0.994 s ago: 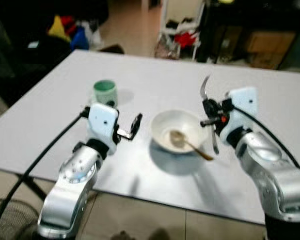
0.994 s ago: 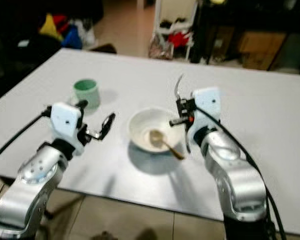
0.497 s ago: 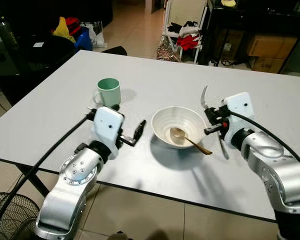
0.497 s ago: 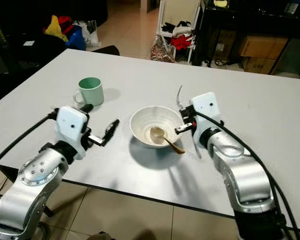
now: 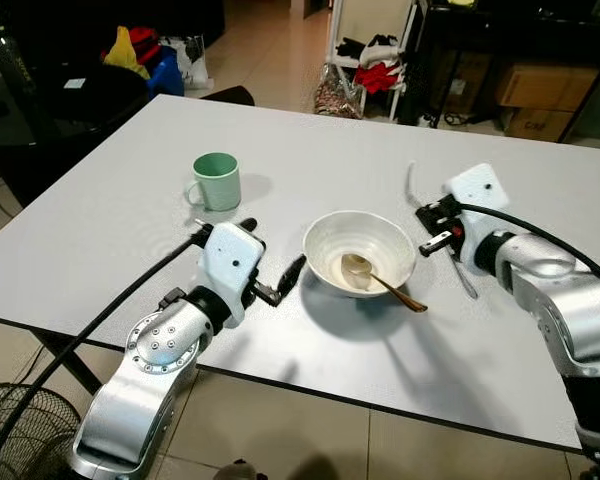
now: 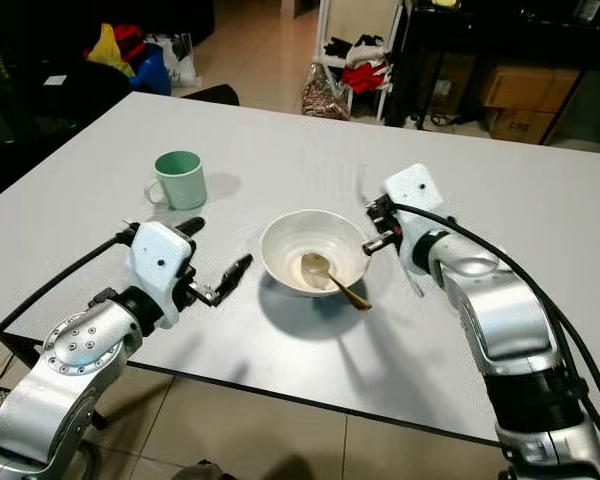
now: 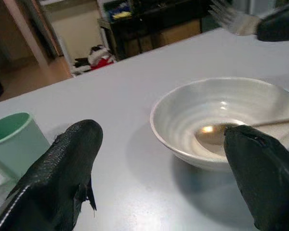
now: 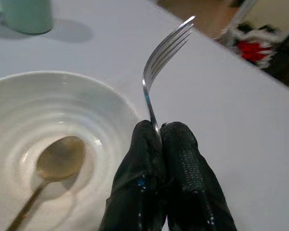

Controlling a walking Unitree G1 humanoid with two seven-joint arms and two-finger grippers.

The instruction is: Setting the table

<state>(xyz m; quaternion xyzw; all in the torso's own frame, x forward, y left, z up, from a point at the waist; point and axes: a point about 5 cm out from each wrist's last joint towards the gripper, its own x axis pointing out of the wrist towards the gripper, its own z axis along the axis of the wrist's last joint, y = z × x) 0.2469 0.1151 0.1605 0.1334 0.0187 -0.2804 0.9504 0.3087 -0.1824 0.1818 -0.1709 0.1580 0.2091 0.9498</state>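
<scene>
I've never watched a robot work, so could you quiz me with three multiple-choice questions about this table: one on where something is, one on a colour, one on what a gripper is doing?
1. Where does the gold spoon lie?
A in the white ceramic bowl
B in the mug
C on the floor

2. What colour is the ceramic mug?
A red
B green
C black

3. What is the right gripper doing?
A hanging open
B pinching a silver metal fork
C gripping the bowl

Answers: 1 A, its scoop rests inside; 2 B, pale green; 3 B, fingers shut on the handle.

a wire fan (image 5: pixel 5 430) on the floor, cardboard boxes (image 5: pixel 540 85) and red clothes (image 5: pixel 380 75) behind.
</scene>
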